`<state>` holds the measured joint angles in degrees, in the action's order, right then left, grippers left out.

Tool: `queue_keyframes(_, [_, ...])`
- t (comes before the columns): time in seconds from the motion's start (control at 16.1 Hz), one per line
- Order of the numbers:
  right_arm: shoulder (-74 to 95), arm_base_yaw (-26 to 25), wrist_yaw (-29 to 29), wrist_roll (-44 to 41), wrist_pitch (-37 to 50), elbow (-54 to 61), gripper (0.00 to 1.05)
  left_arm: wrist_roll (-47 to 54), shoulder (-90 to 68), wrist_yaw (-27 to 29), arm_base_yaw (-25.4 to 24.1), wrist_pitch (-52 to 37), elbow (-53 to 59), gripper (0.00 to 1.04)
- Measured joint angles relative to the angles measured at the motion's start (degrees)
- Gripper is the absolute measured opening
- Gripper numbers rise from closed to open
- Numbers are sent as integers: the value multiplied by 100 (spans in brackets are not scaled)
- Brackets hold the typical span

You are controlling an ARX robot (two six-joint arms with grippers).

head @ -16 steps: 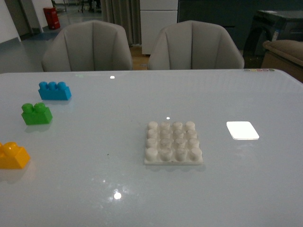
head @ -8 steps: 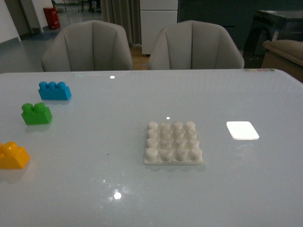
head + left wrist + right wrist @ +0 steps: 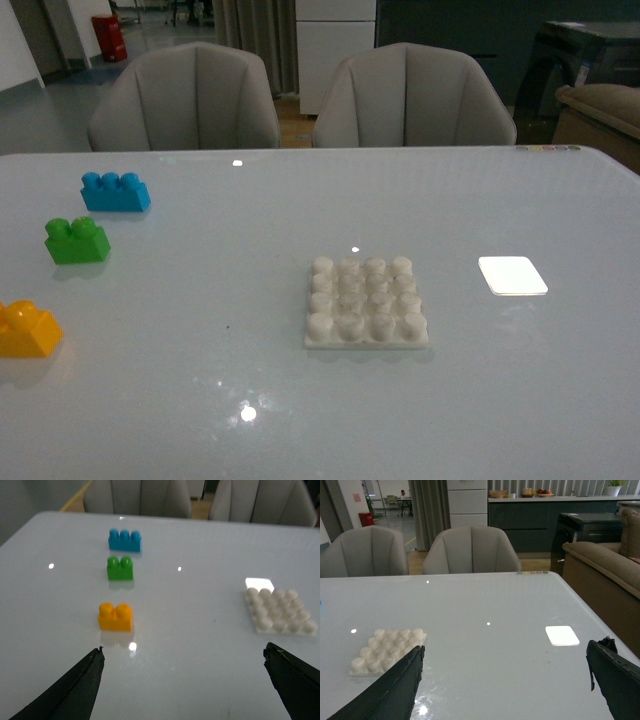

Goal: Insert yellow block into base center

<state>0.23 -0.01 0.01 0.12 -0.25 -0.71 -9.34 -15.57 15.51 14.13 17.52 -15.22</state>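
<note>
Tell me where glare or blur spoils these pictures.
Front view: dim, with small glints on the glossy table; the base is readable. Left wrist view: slightly soft, a glint near the yellow block. Right wrist view: sharpest, but the white patch is overexposed.

Left gripper (image 3: 182,651): opened wide, its two dark fingers (image 3: 75,687) tapering to points at opposite sides of the wrist view.
Right gripper (image 3: 506,647): opened equally wide, dark fingers (image 3: 615,680) well apart, tips roughly level.
</note>
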Motion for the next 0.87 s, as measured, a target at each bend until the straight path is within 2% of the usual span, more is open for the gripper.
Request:
queue_keyframes(0.06, [-2,0,0,0,7,0,98,20,-136,-111,-74,-326,-118,98])
queue_keyframes(0.19, [-2,0,0,0,4,0,98,240,-1082,-863,-667,-1263,-74,98])
queue_keyframes(0.37, [-2,0,0,0,4,0,98,704,-3552,-2098,-1445,-3355,-389,98])
queue_keyframes(0.5, [-2,0,0,0,4,0,98,1062,-5307,-2323,-1600,-4183,-1121,98])
queue_keyframes(0.68, [0,0,0,0,4,0,98,1484,-7257,-2688,-1862,-4089,-2138,98])
queue_keyframes(0.87, [-2,0,0,0,4,0,98,1818,-8297,-2879,-2288,-3595,-2837,98])
